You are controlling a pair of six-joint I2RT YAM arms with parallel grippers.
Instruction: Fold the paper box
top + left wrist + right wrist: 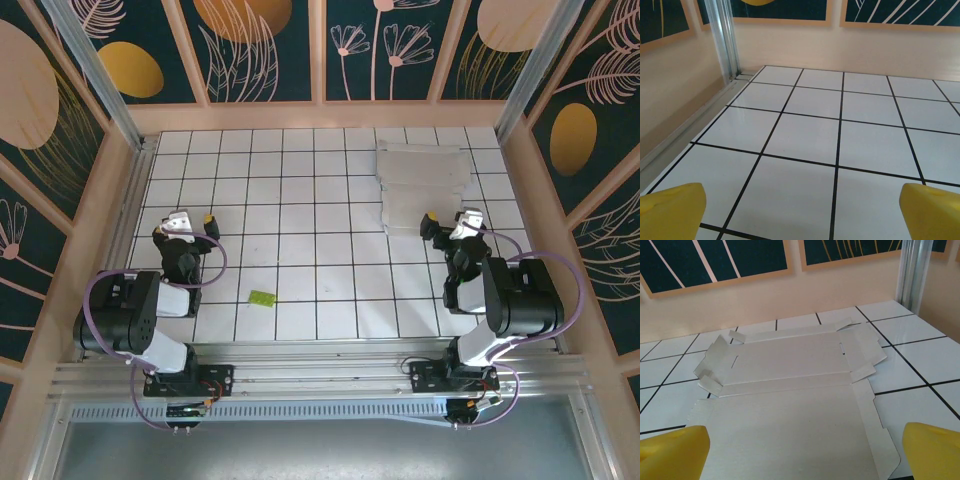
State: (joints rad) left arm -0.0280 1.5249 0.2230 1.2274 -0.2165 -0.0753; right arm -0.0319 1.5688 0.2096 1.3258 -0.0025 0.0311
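Progress on the fold looks nil: the thin, flat card paper box (420,180), pale white face up, lies fully spread on the far right part of the white tiled table (300,200). Its side flaps and small tabs splay outward, a few barely lifted at their creases. No panel stands upright and no tab is tucked. The right gripper (450,220) hovers at the sheet's near edge, yellow-tipped jaws spread wide with nothing between them. The left gripper (193,220) sits well apart over bare tiles on the left, equally wide and empty. A tiny lime-green piece (262,298) lies near the front, apart from both. By my judgement every fold is left: raising the walls, tucking the flaps, closing the lid
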